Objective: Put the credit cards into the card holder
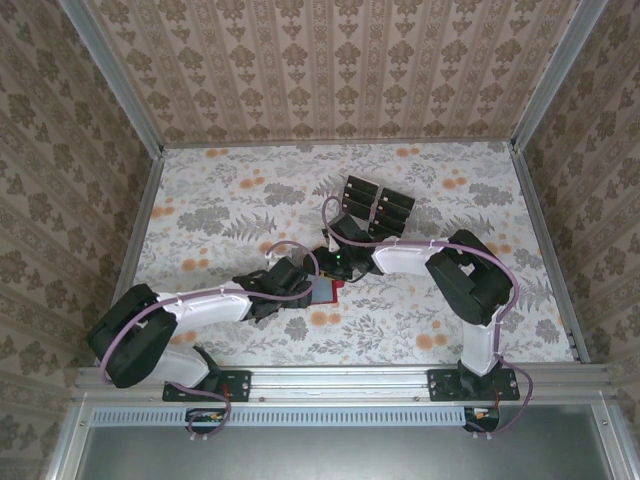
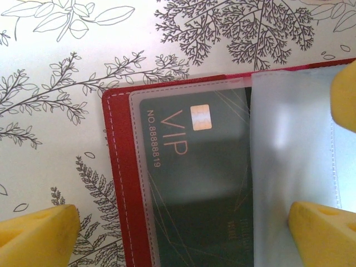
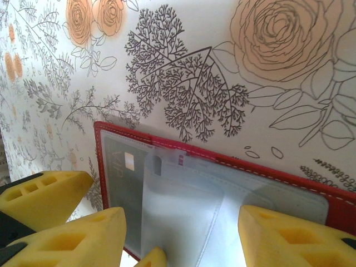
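1. Both arms fold inward at the elbow and their wrists meet over mid-table. The left gripper [image 2: 183, 228] is spread wide astride the card holder [image 2: 119, 167]. The right gripper [image 3: 183, 228] is half parted, with a finger on each side of the clear sleeve [image 3: 183, 206].
2. The card holder is red with white stitching and lies open and flat on the floral table [image 1: 250, 200]. One dark sleeved card [image 2: 194, 183] sits inside; the other credit cards [image 1: 378, 205] lie grouped well apart, toward the far wall.
3. Legible on the sleeved card: "VIP", a gold chip, and a number beginning "NO 8888".
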